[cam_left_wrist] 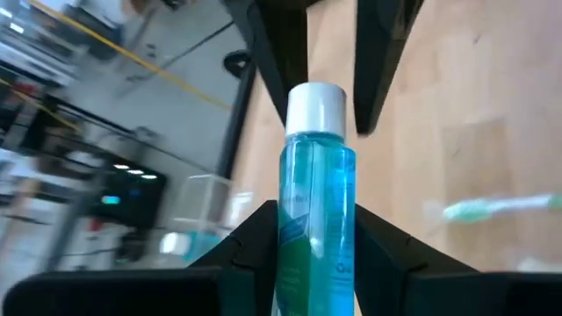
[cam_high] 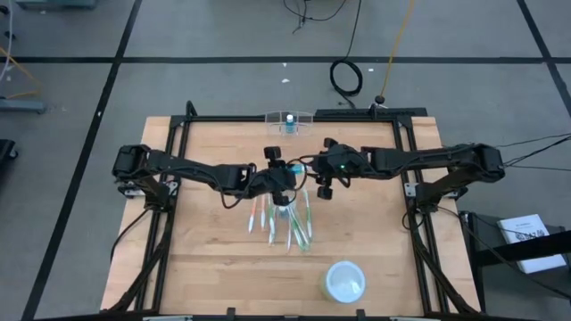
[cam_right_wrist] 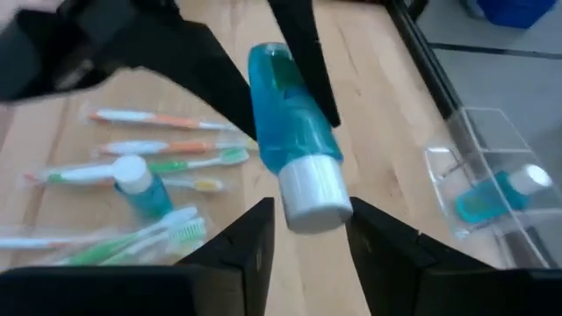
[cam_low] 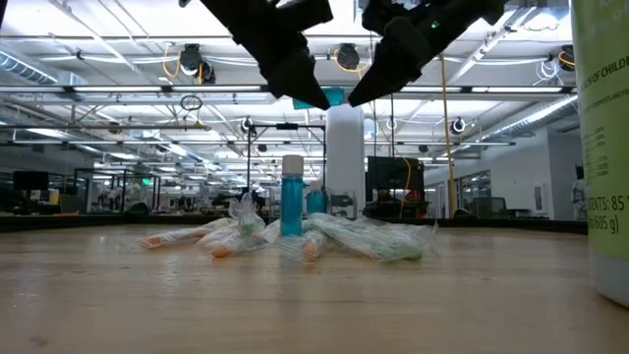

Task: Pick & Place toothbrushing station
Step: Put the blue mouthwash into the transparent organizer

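Observation:
My left gripper (cam_high: 287, 176) is shut on a small blue bottle with a white cap (cam_left_wrist: 317, 189), held in the air above the middle of the table. My right gripper (cam_right_wrist: 309, 241) is open, with a finger on either side of the bottle's capped end (cam_right_wrist: 313, 197); I cannot tell whether it touches. The clear plastic holder (cam_high: 290, 118) stands at the table's far edge with another blue bottle (cam_right_wrist: 492, 197) standing in it. A third blue bottle (cam_low: 292, 197) stands upright among wrapped toothbrushes (cam_high: 287, 225) below the grippers. My left gripper pinches the bottle's blue body (cam_left_wrist: 314, 254) between its two fingers, at the end away from the cap. The fingers slant down from the table's left and lie along the bottle. The bottle is lifted clear, its cap (cam_left_wrist: 317, 110) pointing toward my right gripper.
A pale white-lidded round tub (cam_high: 344, 281) stands near the table's front edge, right of the middle, and fills the right edge of the low view (cam_low: 604, 147). Bare wood lies to the left and right of the toothbrushes.

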Controlling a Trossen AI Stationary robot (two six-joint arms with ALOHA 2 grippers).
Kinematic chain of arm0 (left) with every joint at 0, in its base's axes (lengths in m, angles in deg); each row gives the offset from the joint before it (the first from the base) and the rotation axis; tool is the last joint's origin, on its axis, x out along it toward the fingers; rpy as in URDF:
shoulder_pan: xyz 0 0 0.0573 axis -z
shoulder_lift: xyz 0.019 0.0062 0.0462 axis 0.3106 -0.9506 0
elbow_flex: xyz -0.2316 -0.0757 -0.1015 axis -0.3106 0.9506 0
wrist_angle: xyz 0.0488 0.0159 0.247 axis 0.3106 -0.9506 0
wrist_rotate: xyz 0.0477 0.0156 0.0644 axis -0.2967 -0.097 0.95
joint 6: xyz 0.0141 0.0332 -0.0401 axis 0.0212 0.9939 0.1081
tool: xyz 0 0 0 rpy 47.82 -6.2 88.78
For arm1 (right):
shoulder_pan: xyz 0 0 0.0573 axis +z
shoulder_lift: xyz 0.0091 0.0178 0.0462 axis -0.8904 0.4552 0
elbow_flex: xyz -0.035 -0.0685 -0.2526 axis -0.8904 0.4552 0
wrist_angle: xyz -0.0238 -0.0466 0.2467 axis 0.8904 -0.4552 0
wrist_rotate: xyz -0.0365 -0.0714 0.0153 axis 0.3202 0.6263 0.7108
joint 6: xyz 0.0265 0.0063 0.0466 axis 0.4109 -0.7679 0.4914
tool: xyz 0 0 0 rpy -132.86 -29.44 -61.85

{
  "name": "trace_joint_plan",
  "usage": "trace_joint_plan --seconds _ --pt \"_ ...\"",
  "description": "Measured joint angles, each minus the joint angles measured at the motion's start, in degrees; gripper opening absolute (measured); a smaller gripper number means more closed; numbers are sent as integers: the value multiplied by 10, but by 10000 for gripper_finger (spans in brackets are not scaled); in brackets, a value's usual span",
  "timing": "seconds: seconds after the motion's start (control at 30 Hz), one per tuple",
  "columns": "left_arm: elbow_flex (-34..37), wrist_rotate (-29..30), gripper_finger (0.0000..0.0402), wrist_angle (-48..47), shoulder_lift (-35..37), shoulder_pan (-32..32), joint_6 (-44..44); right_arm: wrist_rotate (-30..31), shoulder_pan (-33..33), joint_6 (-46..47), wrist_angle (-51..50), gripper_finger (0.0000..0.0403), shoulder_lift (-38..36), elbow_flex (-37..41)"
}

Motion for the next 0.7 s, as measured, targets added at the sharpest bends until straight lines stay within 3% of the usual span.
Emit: trace_joint_plan --seconds 0.17,0.37,0.53,0.7 --pt "1 -108 112 -1 -1 -36 -42 63 0 -22 -55 151 -53 0" --pt "46 -274 112 120 -1 -93 -68 181 -12 -11 -125 155 -94 0" --pt "107 -402 112 299 -1 -133 -102 138 -44 -2 -84 155 -99 44" --pt "165 -459 112 475 -1 -166 -145 103 -74 -39 82 162 -99 122"
